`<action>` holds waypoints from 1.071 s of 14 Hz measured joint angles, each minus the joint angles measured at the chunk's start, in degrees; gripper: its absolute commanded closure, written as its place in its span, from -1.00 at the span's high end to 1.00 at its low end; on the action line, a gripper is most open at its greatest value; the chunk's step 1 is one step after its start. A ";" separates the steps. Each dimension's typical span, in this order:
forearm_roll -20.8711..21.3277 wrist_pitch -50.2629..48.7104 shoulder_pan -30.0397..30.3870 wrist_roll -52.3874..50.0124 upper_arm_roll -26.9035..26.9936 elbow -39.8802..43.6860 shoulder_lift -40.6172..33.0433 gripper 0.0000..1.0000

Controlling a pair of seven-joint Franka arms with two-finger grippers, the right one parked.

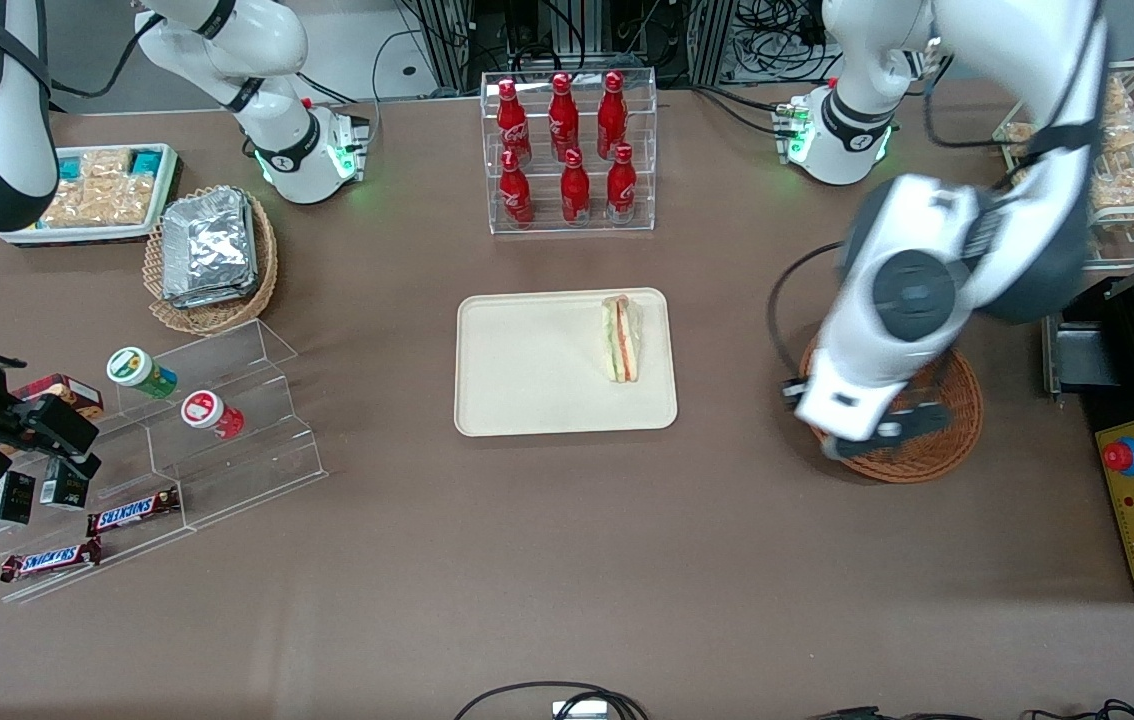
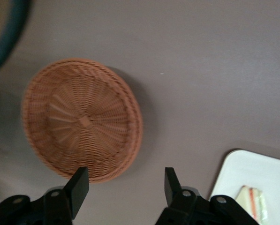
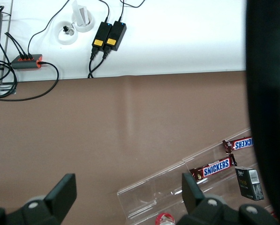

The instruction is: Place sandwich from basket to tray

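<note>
While the sandwich (image 1: pixel 623 338) stands on its edge on the tray (image 1: pixel 527 370), close to the tray edge nearest the working arm's end, its striped cut side faces up. That tray sits mid-table, nearer the front camera than the rack of bottles (image 1: pixel 567 150). Toward the working arm's end of the table stands the basket (image 1: pixel 947 440), well apart from the tray and holding nothing. Above the basket's near rim hangs the gripper (image 1: pixel 887 432), its arm covering much of the wicker in the front view. Seen from the wrist, the gripper (image 2: pixel 126 185) has its fingers (image 2: pixel 79 183) spread wide with nothing between them, the basket (image 2: pixel 81 117) below, and a tray (image 2: pixel 243 173) corner with the sandwich (image 2: pixel 253 201) nearby.
</note>
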 measured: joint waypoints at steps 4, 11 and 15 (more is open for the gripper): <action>-0.98 -3.76 0.47 8.31 3.89 -0.06 -3.91 0.71; -4.18 -7.43 17.45 25.74 -3.15 -0.32 -10.39 0.99; -4.56 -9.07 20.96 32.10 -6.26 -0.80 -14.86 0.99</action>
